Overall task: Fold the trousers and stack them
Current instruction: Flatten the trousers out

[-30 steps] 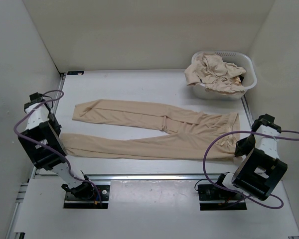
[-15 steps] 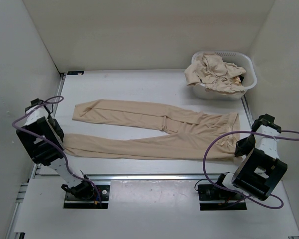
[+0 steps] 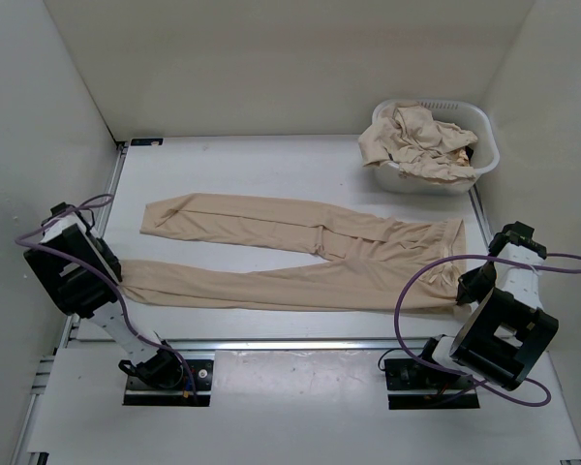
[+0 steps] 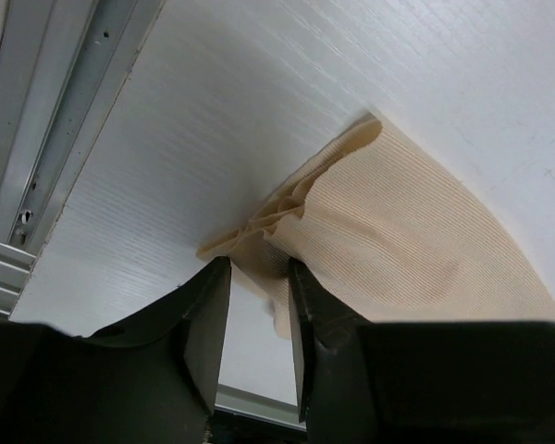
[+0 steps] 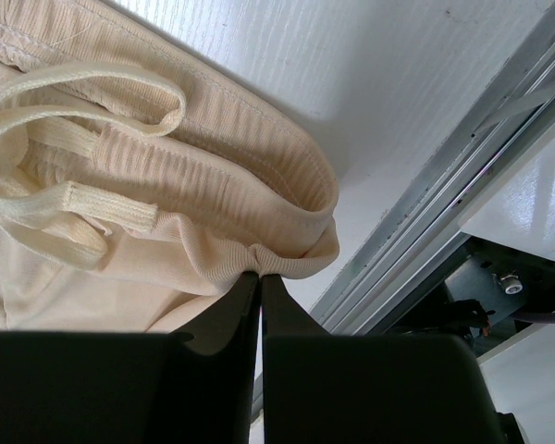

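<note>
One pair of trousers (image 3: pixel 368 254), outstretched

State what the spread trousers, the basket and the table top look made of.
Trousers: soft ribbed knit, matte beige; fine ribs show. Basket: white moulded plastic, likely; slotted wall. Table top: matte white sheet with fine parallel lines, perhaps fluted plastic.

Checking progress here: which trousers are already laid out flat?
The pair stretched full length across the table, waist to the right. The other trousers sit crumpled in the white basket.
</note>
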